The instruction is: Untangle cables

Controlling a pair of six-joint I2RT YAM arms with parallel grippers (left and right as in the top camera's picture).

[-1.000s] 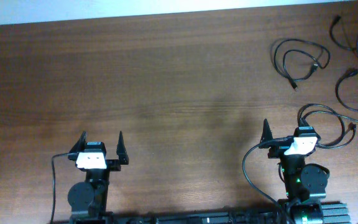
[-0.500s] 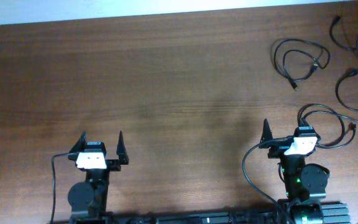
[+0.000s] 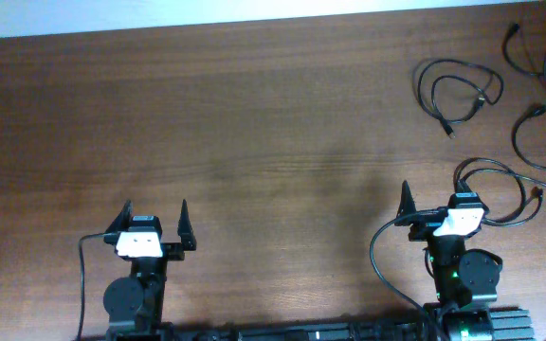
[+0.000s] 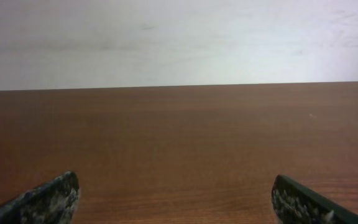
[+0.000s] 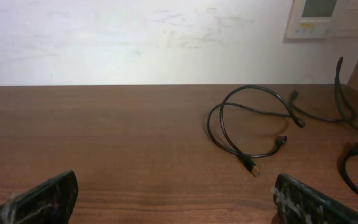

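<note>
Brown wooden surface lies under me; my left gripper and right gripper both gape wide, empty; cables coil far right.

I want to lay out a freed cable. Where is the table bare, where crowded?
Bare wood runs across the left and centre of the table, from the far edge down to the left tool. Crowded: the far right, where the cables lie, one looping beside the right tool.
</note>
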